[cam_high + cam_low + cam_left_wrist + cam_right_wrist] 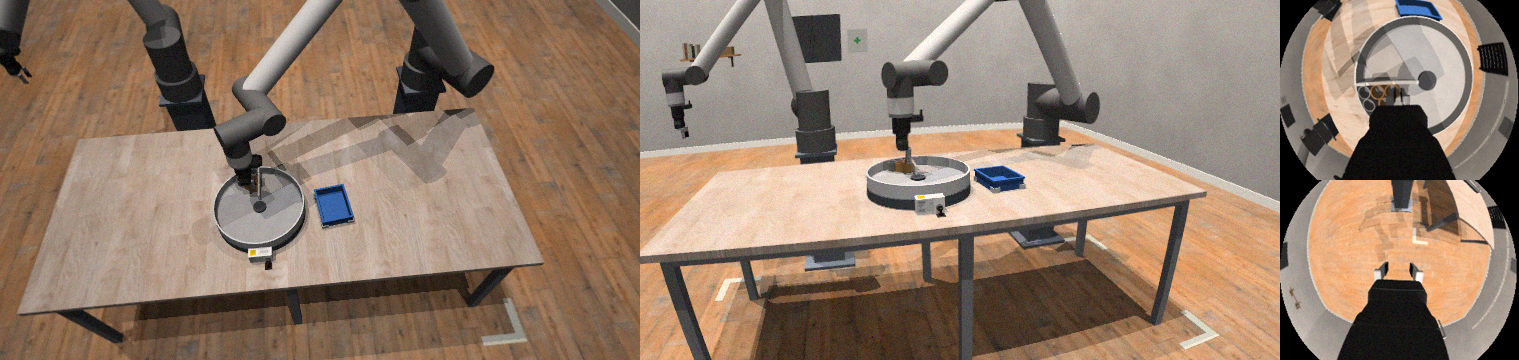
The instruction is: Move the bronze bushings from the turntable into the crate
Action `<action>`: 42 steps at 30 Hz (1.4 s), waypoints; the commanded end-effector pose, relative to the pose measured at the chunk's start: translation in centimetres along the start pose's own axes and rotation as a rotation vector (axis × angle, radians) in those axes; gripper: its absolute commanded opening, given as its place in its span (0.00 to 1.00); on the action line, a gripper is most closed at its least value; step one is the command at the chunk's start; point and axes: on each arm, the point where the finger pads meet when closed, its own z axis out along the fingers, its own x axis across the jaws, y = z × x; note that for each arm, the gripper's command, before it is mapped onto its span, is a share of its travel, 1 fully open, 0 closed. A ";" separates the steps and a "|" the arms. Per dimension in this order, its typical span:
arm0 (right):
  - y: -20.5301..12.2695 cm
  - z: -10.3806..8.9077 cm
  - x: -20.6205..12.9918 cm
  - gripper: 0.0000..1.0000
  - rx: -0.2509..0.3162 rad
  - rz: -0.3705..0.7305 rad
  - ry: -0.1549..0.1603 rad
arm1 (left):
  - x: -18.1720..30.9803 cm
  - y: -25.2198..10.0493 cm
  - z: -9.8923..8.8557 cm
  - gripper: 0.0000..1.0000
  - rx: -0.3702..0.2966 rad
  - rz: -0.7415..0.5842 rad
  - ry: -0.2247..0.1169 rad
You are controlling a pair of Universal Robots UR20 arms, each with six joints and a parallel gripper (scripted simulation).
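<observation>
The job is, I judge, near its start. The crate point(334, 206) point(1006, 185) point(1419, 10) shows no bushing inside. It sits level, and its visible corner guides point(324, 227) point(995, 189) look in place.

The turntable point(303, 215) point(960, 190) point(1469, 76) stands around the middle of the bench point(425, 225) point(790, 215) point(1340, 96) point(1472, 212), between the edge facing the arm bases and the opposite long edge; the crate is just beside it. The bushings are gathered against its bar point(259, 190) point(914, 170) point(1376, 83), on the side toward the base edge: two bronze bushings point(1377, 92) are clear, with more bronze partly hidden, and two steel bushings point(1364, 92) must remain.

The left gripper point(252, 181) point(905, 155) point(1398, 92) is at the bronze ones, fingers a little apart, with nothing visibly clamped. The right gripper point(25, 75) point(685, 132) point(1399, 266) has fingers wide apart, beyond the short edge, over the floor.

Still left: every bronze piece in view.
</observation>
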 end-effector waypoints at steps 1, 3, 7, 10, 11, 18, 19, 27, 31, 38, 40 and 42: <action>0.0 -0.1 0.0 1.00 -0.001 0.000 0.000 | 0.0 0.0 -0.1 0.36 -0.001 0.000 0.001; 0.0 -0.1 0.0 1.00 -0.001 0.000 0.000 | 0.0 0.0 -0.1 0.36 -0.001 0.000 0.001; 0.0 -0.1 0.0 1.00 -0.001 0.000 0.000 | 0.0 0.0 -0.1 0.36 -0.001 0.000 0.001; 0.0 -0.1 0.0 1.00 -0.001 0.000 0.000 | 0.0 0.0 -0.1 0.36 -0.001 0.000 0.001; 0.0 -0.1 0.0 1.00 -0.001 0.000 0.000 | 0.0 0.0 -0.1 0.36 -0.001 0.000 0.001; 0.0 -0.1 0.0 1.00 -0.001 0.000 0.000 | 0.0 0.0 0.1 0.36 -0.001 0.000 0.001; 0.0 -0.1 0.0 1.00 -0.001 0.000 0.000 | 0.0 0.0 0.2 0.36 -0.001 0.000 0.001; 0.0 -0.1 0.0 1.00 -0.001 0.000 0.000 | 0.0 0.0 1.2 0.36 -0.001 0.000 0.001; 0.0 -0.1 0.0 1.00 -0.001 0.000 0.000 | 0.0 0.0 1.8 0.36 -0.001 0.000 0.001; 0.0 -0.1 0.0 1.00 -0.001 0.000 0.000 | 0.0 0.0 2.3 0.36 -0.001 0.000 0.001; 0.0 -0.1 0.0 1.00 -0.001 0.000 0.000 | 0.0 0.0 2.3 0.36 -0.001 0.000 0.001; 0.0 -0.1 0.0 1.00 -0.001 0.000 0.000 | 0.0 0.0 2.3 0.36 -0.001 0.000 0.001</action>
